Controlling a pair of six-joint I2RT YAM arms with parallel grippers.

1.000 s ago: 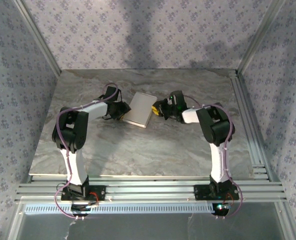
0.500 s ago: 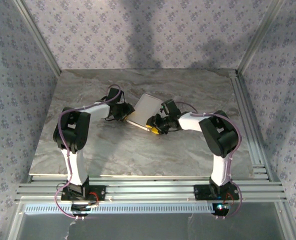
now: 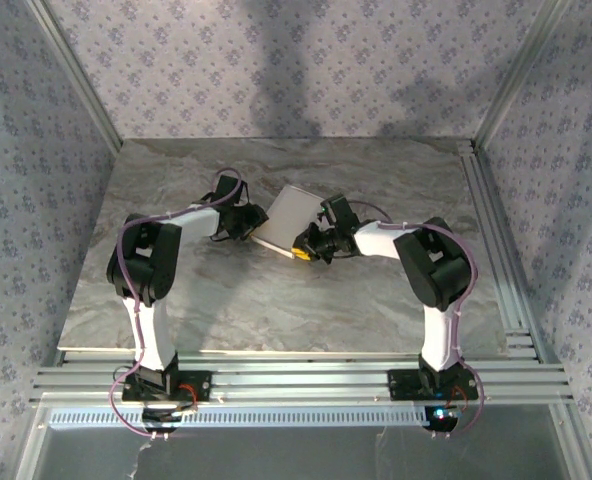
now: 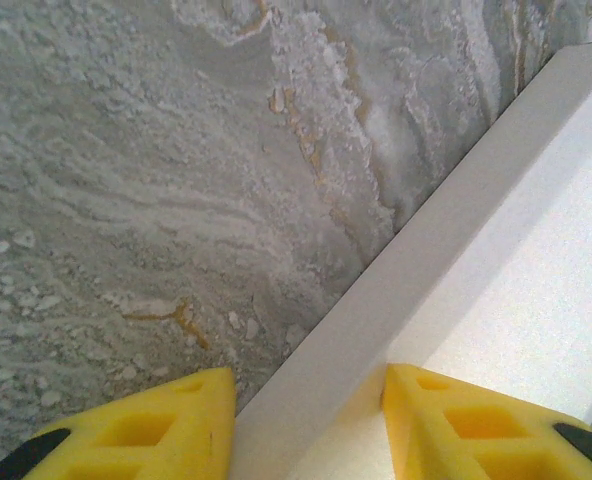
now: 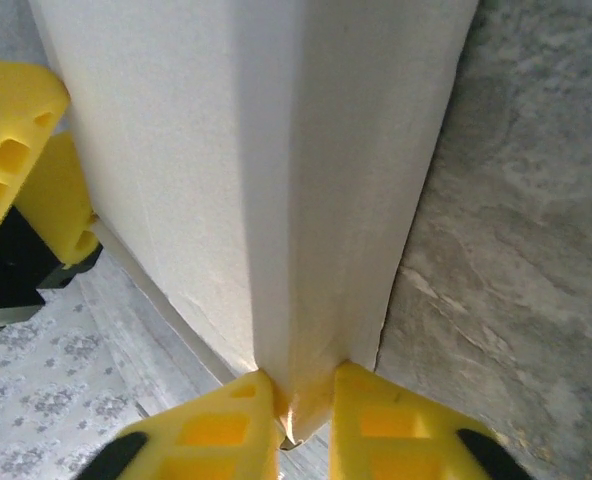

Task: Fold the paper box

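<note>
Now right gripper (image 5: 301, 400) has pinched paper box (image 3: 288, 212) edge, left gripper (image 4: 306, 400) clamping opposite side; creasing seems possible.

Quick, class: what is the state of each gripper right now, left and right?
Left gripper: closed on the box edge.
Right gripper: closed, pinching a folded edge of the box.

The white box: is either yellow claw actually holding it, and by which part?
Yes, both. The right gripper pinches a folded ridge of the paper box; the left gripper clamps the opposite edge.
</note>
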